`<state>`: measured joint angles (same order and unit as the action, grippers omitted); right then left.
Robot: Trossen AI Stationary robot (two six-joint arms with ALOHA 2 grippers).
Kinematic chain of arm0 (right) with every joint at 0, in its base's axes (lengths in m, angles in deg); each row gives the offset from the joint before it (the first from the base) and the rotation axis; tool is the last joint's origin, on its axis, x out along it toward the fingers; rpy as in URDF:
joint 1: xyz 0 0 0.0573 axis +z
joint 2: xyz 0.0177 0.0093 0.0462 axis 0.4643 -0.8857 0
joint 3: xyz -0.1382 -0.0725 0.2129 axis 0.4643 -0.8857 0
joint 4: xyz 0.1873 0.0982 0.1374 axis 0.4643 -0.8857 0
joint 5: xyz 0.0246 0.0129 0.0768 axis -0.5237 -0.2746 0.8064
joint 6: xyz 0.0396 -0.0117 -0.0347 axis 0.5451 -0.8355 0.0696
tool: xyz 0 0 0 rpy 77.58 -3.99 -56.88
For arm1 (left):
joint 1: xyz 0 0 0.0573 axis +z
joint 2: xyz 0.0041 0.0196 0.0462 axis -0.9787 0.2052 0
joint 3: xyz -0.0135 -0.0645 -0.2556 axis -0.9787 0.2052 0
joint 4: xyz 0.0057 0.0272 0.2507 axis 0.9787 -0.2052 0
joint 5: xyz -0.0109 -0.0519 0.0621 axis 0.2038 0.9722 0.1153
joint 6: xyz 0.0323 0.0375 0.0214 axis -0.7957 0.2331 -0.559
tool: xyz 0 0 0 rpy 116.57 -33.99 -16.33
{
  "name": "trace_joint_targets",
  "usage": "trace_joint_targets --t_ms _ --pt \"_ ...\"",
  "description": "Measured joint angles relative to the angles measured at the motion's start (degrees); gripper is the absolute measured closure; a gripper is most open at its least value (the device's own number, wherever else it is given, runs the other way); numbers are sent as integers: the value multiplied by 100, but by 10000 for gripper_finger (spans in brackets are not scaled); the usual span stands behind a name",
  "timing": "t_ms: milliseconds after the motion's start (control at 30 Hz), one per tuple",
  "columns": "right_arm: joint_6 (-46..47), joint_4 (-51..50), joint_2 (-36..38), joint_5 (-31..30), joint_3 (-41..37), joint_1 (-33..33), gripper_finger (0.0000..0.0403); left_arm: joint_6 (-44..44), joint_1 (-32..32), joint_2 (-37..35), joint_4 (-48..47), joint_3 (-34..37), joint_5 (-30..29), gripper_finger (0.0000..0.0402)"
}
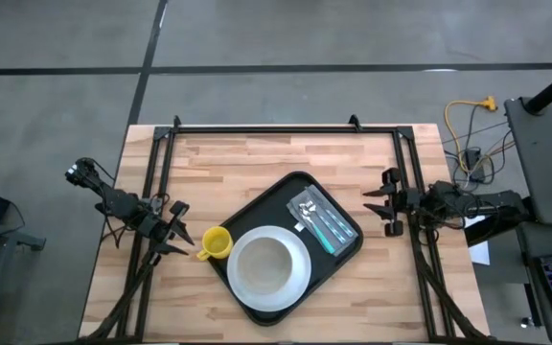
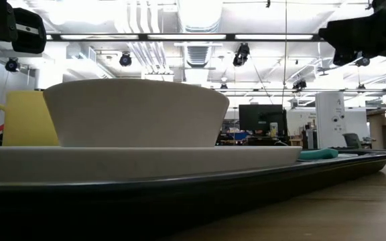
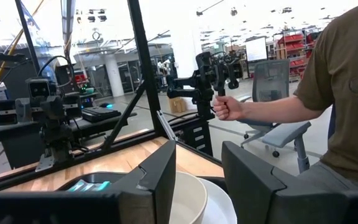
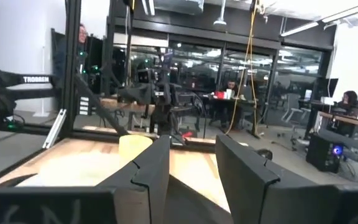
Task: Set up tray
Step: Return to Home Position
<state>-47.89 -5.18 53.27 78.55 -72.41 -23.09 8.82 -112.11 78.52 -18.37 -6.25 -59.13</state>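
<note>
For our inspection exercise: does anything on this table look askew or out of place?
The tray lies turned at an angle to the table edges. The yellow cup stands on the tray, in its left corner. Nothing looks spilled.

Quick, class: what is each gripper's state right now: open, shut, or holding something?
Left gripper: open, empty, left of the large black rectangular plastic tray.
Right gripper: open, empty, right of that tray.

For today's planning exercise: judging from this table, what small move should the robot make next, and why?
Probably park both arms: the left pincer and right pincer are open and empty beside the tray, which already holds bowl on plate and cutlery on the napkin.
</note>
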Motion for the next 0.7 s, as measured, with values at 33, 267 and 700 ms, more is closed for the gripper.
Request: trace_joint_targets --t_ms 33,267,700 --pt "0 -36 1 1 5 0 282 0 2 0 -2 0 0 285" --pt "13 -852 39 16 3 0 273 0 1 -2 0 0 0 285" --pt "-308 -1117 -273 171 5 0 275 0 2 0 -2 0 0 285"
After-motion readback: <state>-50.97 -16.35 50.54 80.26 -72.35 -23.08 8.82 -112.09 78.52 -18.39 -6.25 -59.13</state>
